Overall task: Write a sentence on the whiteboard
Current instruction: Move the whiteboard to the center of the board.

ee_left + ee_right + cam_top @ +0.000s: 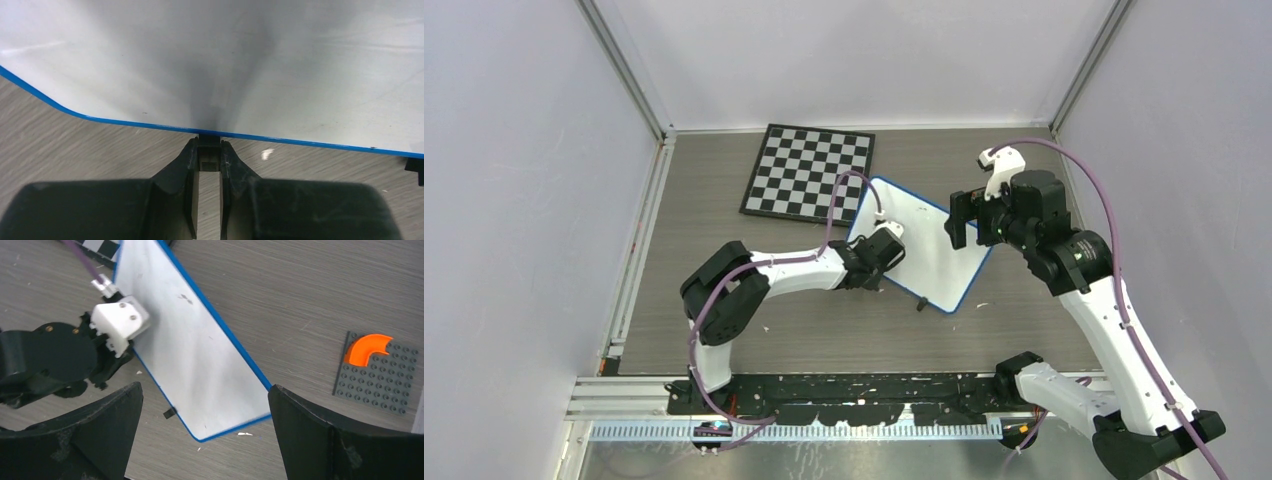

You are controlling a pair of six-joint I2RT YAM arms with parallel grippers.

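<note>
Blue-rimmed and white-faced, the whiteboard (921, 250) lies flat on the grey wood-grain table (824, 330). A black tab on its near edge is nipped between the left gripper (209, 145) fingers, which are drawn close together at the rim. The right gripper (205, 390) hangs above the board's far corner with its fingers spread wide. A chessboard (809, 172) lies beyond the left fingers, and a grey studded plate (380, 375) sits just outside the right ones.

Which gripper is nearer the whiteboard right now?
Left. The left gripper pinches a black tab at the blue rim of the whiteboard; the right gripper hangs open above its right side, not touching.
</note>
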